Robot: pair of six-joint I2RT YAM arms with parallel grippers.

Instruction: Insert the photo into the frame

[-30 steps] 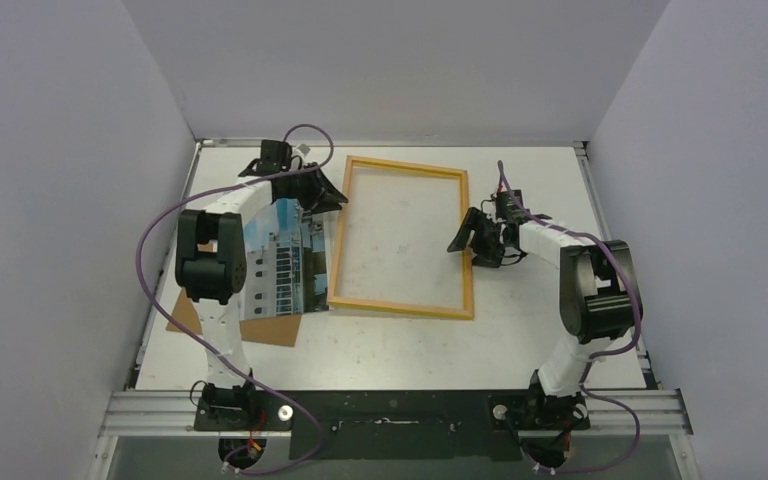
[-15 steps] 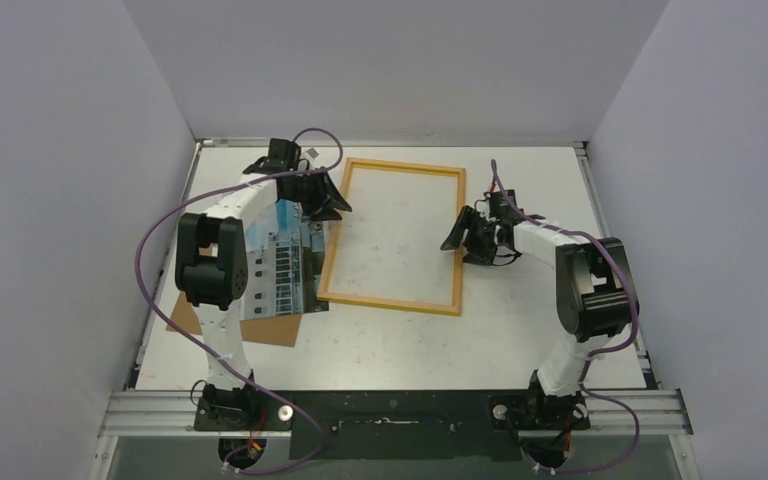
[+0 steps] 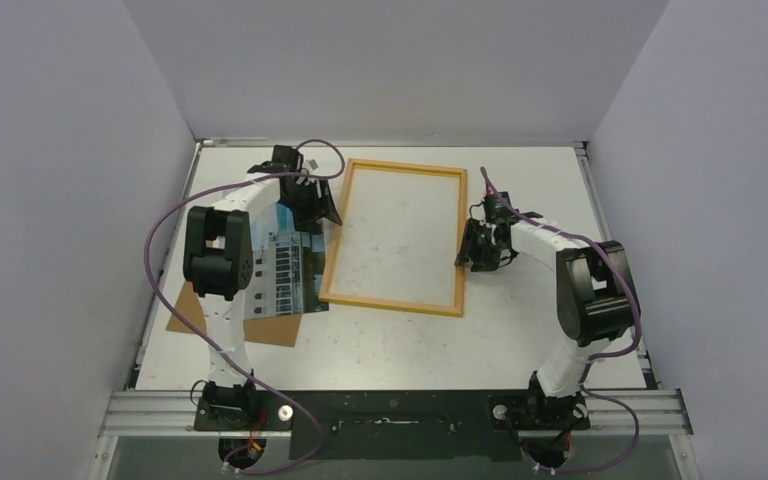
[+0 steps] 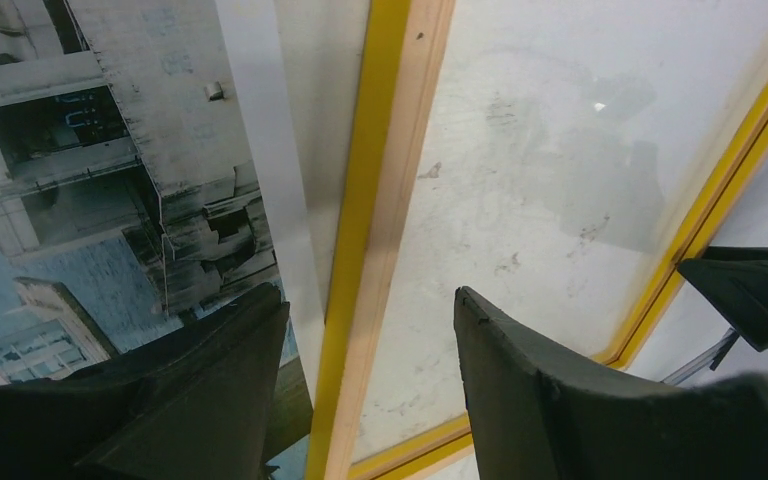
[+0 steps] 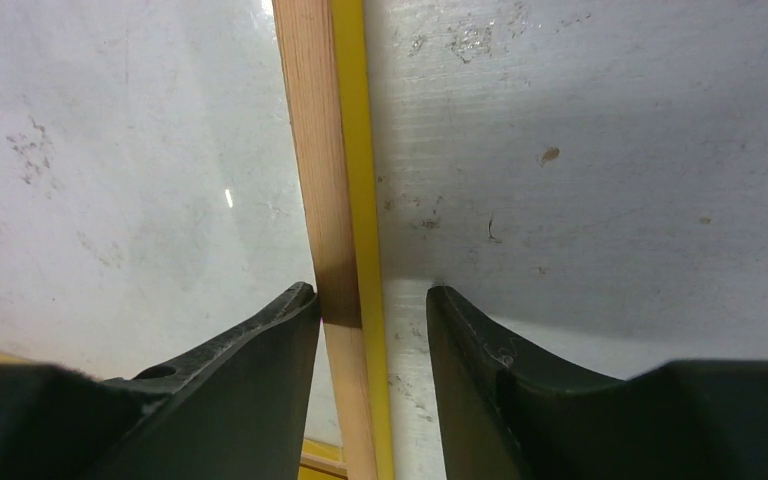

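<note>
The frame lies flat mid-table with its light wood side up and yellow on its outer edge. The photo, building side up, lies left of it on a brown backing board. The photo's right edge meets the frame's left rail. My left gripper is open and straddles that left rail. One of its fingers is over the photo and the other is inside the frame. My right gripper is open and straddles the right rail. Its left finger touches the wood.
Grey walls enclose the table on three sides. The metal mounting rail with both arm bases runs along the near edge. The left arm's purple cable loops out over the table's left side.
The frame has slid slightly left at its near end, up against the photo's edge. The left gripper has come down over the left rail. The right gripper is still at the right rail.
</note>
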